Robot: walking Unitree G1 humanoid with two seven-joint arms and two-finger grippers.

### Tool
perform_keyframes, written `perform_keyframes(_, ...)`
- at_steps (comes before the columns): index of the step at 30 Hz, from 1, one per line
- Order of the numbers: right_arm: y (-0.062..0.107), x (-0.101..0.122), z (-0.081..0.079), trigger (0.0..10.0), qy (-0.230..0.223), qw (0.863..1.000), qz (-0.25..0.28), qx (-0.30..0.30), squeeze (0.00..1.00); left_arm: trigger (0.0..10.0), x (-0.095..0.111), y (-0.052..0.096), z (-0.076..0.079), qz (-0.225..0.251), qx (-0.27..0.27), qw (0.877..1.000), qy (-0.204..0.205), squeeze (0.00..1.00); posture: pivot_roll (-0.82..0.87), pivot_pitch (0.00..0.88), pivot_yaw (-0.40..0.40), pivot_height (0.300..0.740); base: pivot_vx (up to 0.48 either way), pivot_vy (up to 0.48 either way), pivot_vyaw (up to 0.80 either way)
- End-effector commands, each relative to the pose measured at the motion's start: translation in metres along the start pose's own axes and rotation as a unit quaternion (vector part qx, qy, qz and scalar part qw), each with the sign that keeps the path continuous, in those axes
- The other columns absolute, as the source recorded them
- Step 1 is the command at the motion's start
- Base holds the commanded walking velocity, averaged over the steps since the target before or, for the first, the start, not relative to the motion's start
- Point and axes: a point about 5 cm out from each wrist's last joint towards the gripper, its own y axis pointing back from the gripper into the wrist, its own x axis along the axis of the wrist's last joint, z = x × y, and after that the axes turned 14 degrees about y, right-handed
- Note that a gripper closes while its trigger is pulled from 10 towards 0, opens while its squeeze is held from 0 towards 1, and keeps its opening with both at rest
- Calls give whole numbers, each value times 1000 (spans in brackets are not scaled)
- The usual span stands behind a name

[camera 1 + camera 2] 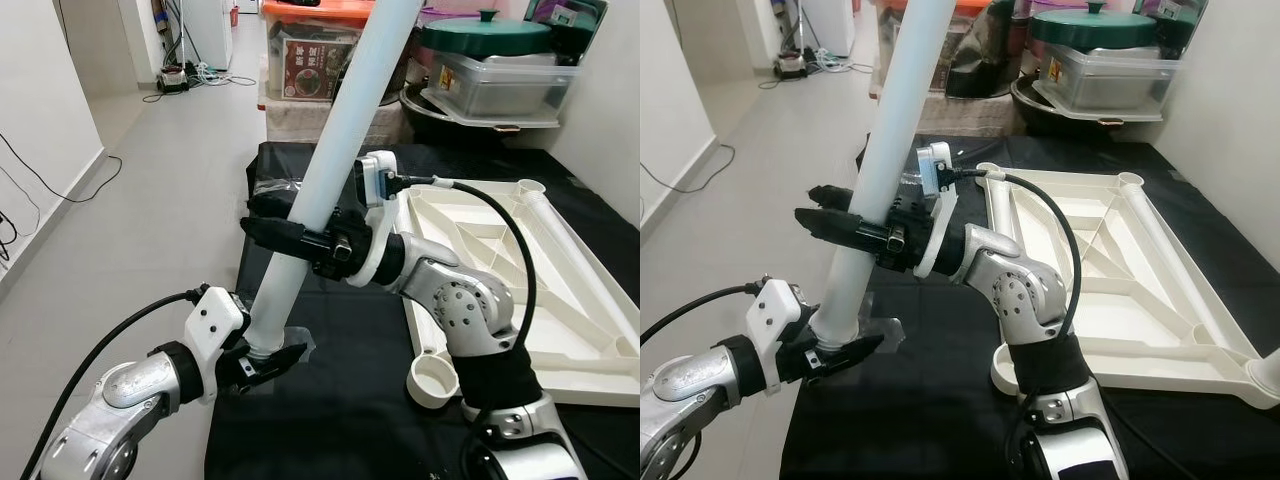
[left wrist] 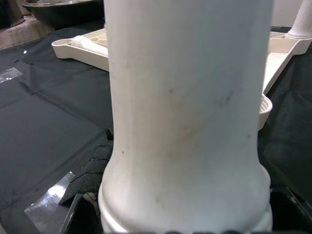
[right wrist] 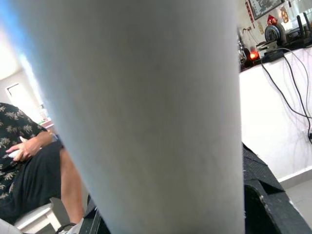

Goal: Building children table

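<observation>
Left gripper (image 1: 262, 362) is clamped around the flared bottom end of a white table leg (image 1: 330, 165), low at the left edge of the black cloth (image 1: 330, 400) that covers the work surface. From there the leg slants up and away, leaning toward the robot's right. Partway up the leg, the right gripper (image 1: 275, 232) grasps it too, black fingers (image 1: 830, 225) closed around the tube from the right side, with the silver right arm (image 1: 460, 310) bent behind it. Just beside that arm, on the cloth, lies the cream tabletop (image 1: 560, 300), upside down with its ribs showing, a round leg socket (image 1: 432, 382) at its near corner. A second leg (image 1: 1265, 372) stands at another corner in the right eye view. Farther back sit stacked bins and a green lidded pot (image 1: 485, 35). In the right wrist view a seated person (image 3: 29, 165) is visible past the leg
</observation>
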Motion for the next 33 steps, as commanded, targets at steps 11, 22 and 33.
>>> perform_keyframes(11, -22, -7, 18, 10000, -11, 991, -5, -132, 0, 10000, 3, -9, -10, -11, 53, 998, -40, 0, 50, 0, -72, 740, 0, 0, 0)
perform_keyframes(22, -31, -18, 26, 10000, -80, 967, 27, -240, 0, 10000, -7, -25, -18, -42, 124, 987, -90, 0, 52, 0, -71, 740, 0, 0, 0)
perform_keyframes(33, -37, -21, 21, 0, -88, 964, 44, -247, 0, 10000, -9, -32, -16, -40, 133, 986, -93, 0, 54, 0, -72, 740, 0, 0, 0)
